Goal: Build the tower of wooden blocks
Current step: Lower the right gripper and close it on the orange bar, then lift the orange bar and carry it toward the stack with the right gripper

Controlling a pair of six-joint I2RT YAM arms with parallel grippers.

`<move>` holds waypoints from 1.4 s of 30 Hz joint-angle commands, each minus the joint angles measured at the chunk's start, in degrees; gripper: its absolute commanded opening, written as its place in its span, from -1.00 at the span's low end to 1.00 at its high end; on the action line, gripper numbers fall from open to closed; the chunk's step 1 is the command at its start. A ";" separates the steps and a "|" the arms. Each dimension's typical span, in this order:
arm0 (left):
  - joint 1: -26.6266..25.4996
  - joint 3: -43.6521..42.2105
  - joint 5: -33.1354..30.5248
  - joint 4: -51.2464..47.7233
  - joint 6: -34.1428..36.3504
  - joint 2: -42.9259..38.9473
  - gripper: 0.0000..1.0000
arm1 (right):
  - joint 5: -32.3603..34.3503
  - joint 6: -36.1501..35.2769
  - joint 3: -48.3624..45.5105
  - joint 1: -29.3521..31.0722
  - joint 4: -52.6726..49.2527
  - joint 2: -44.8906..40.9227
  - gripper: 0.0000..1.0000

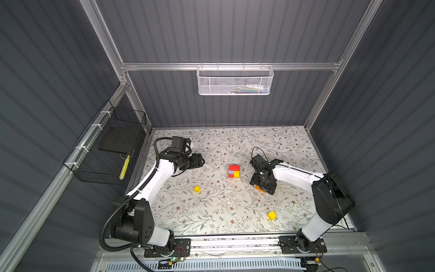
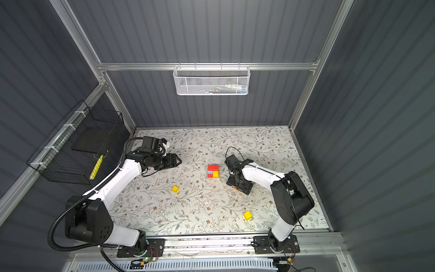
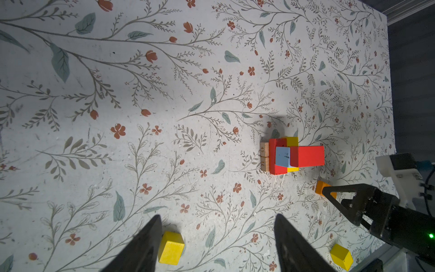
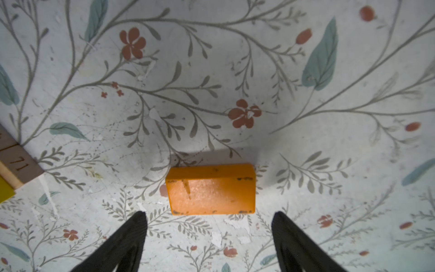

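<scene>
Right pincer (image 4: 210,214) hangs spread and empty, pointed down at the tabletop (image 4: 306,141). The orange brick (image 4: 210,189) lies flat just ahead of its fingertips, not yet between them. The brick's long axis runs across the gap, from one finger toward the other, and its length looks a little shorter than the spread. I judge that a short move forward and down would bring the fingers onto the two short ends, while gripping the narrower sides would call for a quarter turn of the wrist. In both top views this pincer covers most of the brick, leaving only an orange sliver at its edge, and the right arm is plainly the nearer one. Left pincer (image 3: 218,217), also spread with nothing between its fingers, hovers well apart on the far side of the tower (image 1: 234,171). The tower stands near the middle of the tabletop, just beside the right pincer, with bare tan bricks at the bottom, red and yellow above, a light-blue cube, and a red brick across the highest level. The orange brick is painted plain orange, with its edges rubbed and marked dark in places. One yellow cube (image 1: 197,188) lies loose on the left arm's side, and a second yellow cube (image 1: 271,215) lies near the front on the right.
</scene>
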 commanded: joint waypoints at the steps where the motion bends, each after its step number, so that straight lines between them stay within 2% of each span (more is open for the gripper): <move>1: 0.58 -0.66 1.10 -0.26 0.77 -0.98 0.50 | -0.86 -2.22 -0.77 -0.47 0.79 0.84 0.63; 7: 0.58 -0.56 0.77 -0.61 0.81 -0.78 0.51 | -1.46 -4.97 -0.37 -1.11 -0.10 2.39 0.49; 27: 0.58 -0.21 0.62 -0.78 0.91 0.04 0.50 | -1.52 -7.40 0.21 -2.17 -0.29 3.23 0.30; 35: 0.58 -0.21 0.66 -0.76 0.88 0.24 0.50 | -1.50 -7.87 0.21 -2.22 -0.22 3.39 0.11; 42: 0.58 0.05 0.98 -0.85 0.94 -0.06 0.50 | -1.04 -11.69 4.95 -2.28 -5.36 2.76 0.02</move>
